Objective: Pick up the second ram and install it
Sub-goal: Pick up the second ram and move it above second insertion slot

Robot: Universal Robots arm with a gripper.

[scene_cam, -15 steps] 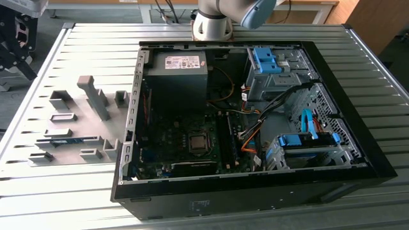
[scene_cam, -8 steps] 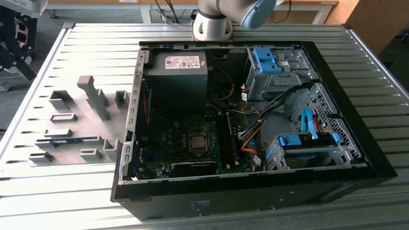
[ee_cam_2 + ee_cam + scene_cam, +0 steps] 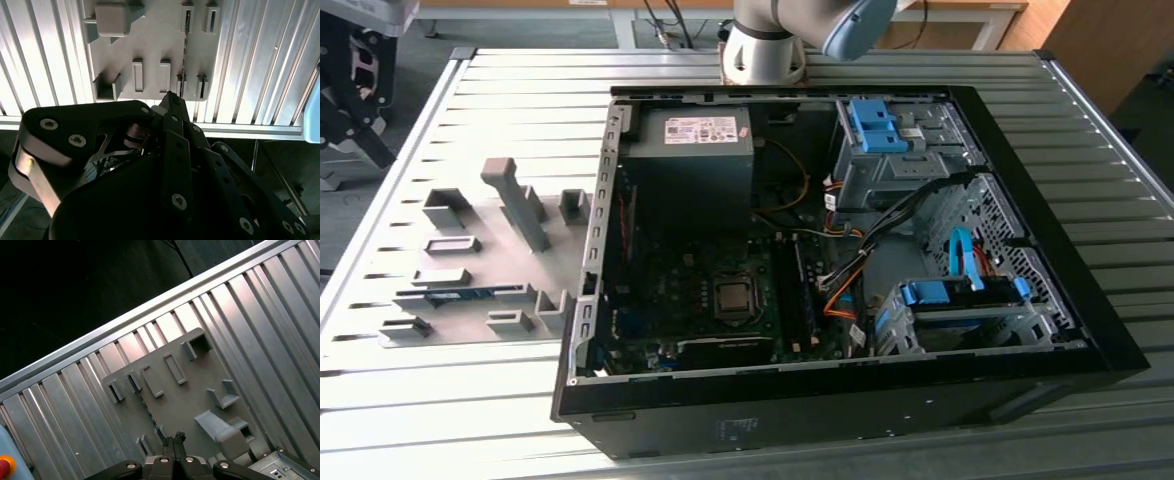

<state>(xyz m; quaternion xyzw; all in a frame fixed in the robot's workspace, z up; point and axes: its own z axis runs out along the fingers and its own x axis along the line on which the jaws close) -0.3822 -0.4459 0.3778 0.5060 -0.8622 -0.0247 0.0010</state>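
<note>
Pincer [image 3: 175, 436] pinched shut and empty, hanging over the counter [image 3: 494, 400] and looking down on the grey fixture plate [image 3: 155, 35]. The second ram [image 3: 185, 45] stands on edge in its holders there, a thin line in both wrist views, well apart from the tips. Its long axis runs almost straight away from them, with the near end slightly to one side. On the exterior view's left it lies beside the open computer case [image 3: 854, 410].
</note>
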